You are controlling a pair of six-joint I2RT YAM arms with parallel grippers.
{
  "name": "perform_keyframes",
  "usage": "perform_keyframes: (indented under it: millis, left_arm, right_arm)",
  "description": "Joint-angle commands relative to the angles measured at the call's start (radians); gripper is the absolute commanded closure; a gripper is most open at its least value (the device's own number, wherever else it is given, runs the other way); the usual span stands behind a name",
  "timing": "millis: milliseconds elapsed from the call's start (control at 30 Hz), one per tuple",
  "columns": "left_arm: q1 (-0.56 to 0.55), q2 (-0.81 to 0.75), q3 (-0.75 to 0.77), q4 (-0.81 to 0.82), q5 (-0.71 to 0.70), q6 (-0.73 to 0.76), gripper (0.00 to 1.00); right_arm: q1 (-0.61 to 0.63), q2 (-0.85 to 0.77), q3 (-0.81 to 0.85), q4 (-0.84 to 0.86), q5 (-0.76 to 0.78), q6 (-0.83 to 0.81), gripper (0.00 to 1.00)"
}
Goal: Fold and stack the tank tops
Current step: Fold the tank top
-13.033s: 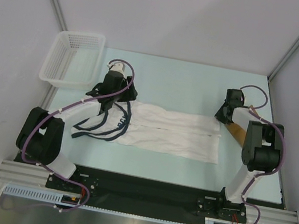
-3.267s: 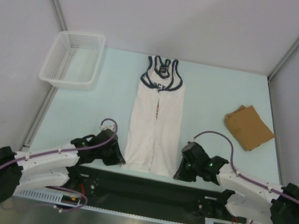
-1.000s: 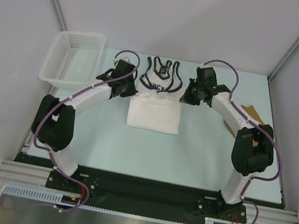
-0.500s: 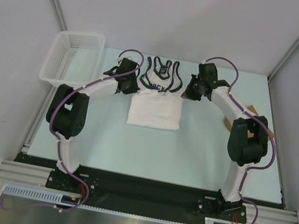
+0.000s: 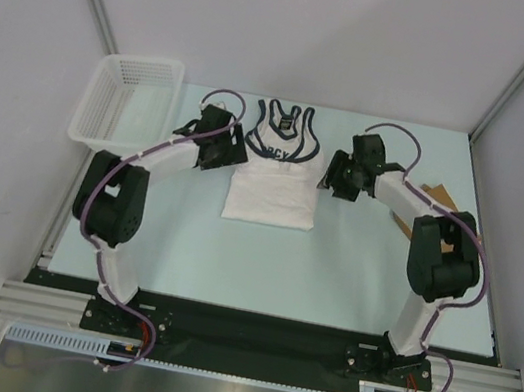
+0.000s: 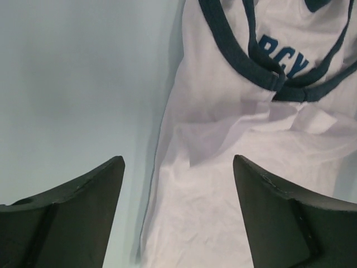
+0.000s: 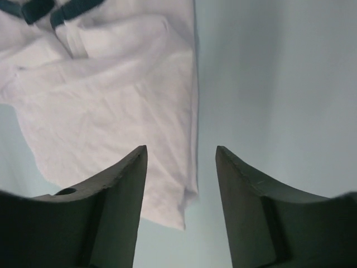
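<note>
Pale grey walls [image 5: 303,21] are seen around a light blue-green table [image 5: 260,267]. A folded white tank top [image 5: 274,183] is laid far centre, flanked by the left gripper [image 5: 229,153] and right gripper [image 5: 334,180], both spread open and empty. A white basket [image 5: 128,101] is set far left. A tan tank top [image 5: 433,195] is partly hidden at the right.

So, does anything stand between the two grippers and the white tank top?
Nothing visible does. The left gripper and the right gripper, both open, each hang over a side edge of the white tank top, with only bare table beside it. The basket stands off to the left.
</note>
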Motion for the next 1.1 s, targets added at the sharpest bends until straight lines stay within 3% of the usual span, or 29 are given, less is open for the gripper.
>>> perform_keyframes:
  millis: [0, 67, 200, 367, 567, 833, 933, 1067]
  left_arm:
    - [0.004, -0.169, -0.112, 0.025, 0.024, 0.018, 0.16]
    - [-0.002, -0.247, -0.230, 0.063, 0.094, 0.006, 0.17]
    - [-0.029, -0.365, -0.393, 0.100, 0.106, 0.006, 0.17]
    - [-0.036, -0.427, -0.520, 0.163, 0.162, 0.023, 0.19]
    - [-0.034, -0.396, -0.504, 0.192, 0.227, 0.046, 0.21]
    - [-0.034, -0.362, -0.450, 0.168, 0.208, 0.058, 0.21]
    - [-0.036, -0.354, -0.456, 0.174, 0.210, 0.056, 0.22]
    - [-0.034, -0.336, -0.462, 0.192, 0.227, 0.053, 0.22]
  right_arm:
    - [-0.010, -0.152, -0.139, 0.097, -0.072, -0.020, 0.44]
    - [-0.007, -0.209, -0.214, 0.132, -0.135, -0.023, 0.44]
    - [-0.007, -0.283, -0.383, 0.193, -0.218, -0.013, 0.40]
    - [0.016, -0.306, -0.438, 0.281, -0.321, -0.057, 0.39]
    - [0.027, -0.243, -0.437, 0.342, -0.367, -0.062, 0.33]
    - [0.032, -0.185, -0.409, 0.341, -0.344, -0.034, 0.34]
    - [0.033, -0.180, -0.422, 0.350, -0.344, -0.032, 0.37]
    - [0.032, -0.166, -0.435, 0.379, -0.377, -0.025, 0.61]
